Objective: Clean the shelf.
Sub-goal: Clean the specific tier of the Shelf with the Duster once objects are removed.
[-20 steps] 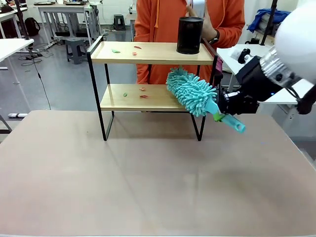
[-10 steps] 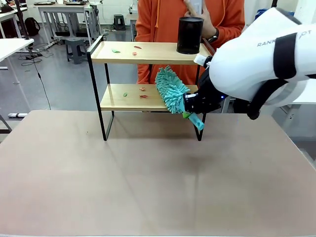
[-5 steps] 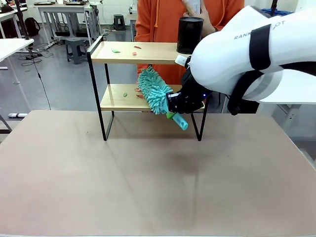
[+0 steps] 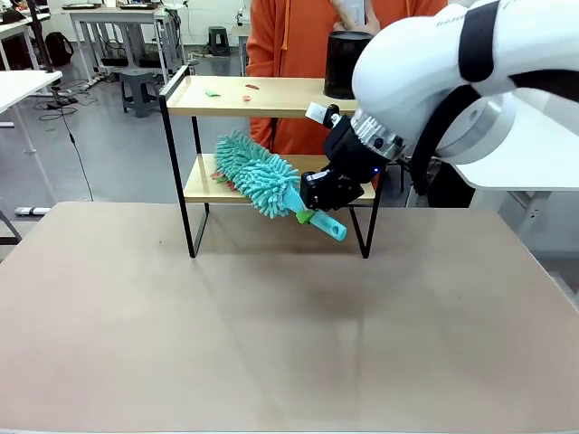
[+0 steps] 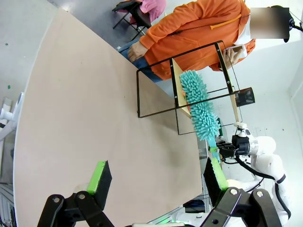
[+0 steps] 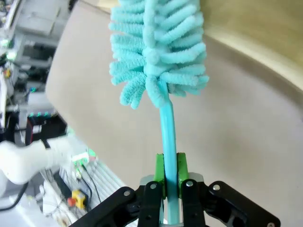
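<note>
The right gripper (image 4: 312, 210) is clamping the duster (image 4: 258, 174) by its handle, with the fluffy head reaching over the shelf's (image 4: 271, 98) lower board. A person (image 4: 298, 27) in orange is standing just behind the shelf.

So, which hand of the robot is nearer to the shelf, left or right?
Right. The right hand is at the shelf, by its lower board, shut on the duster; the left hand hangs open above the table, far from it.

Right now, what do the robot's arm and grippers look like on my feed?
The right arm has bulky white rounded shells, a black band and a silver wrist ring. The right gripper and left gripper have black linkage fingers with green pads.
</note>
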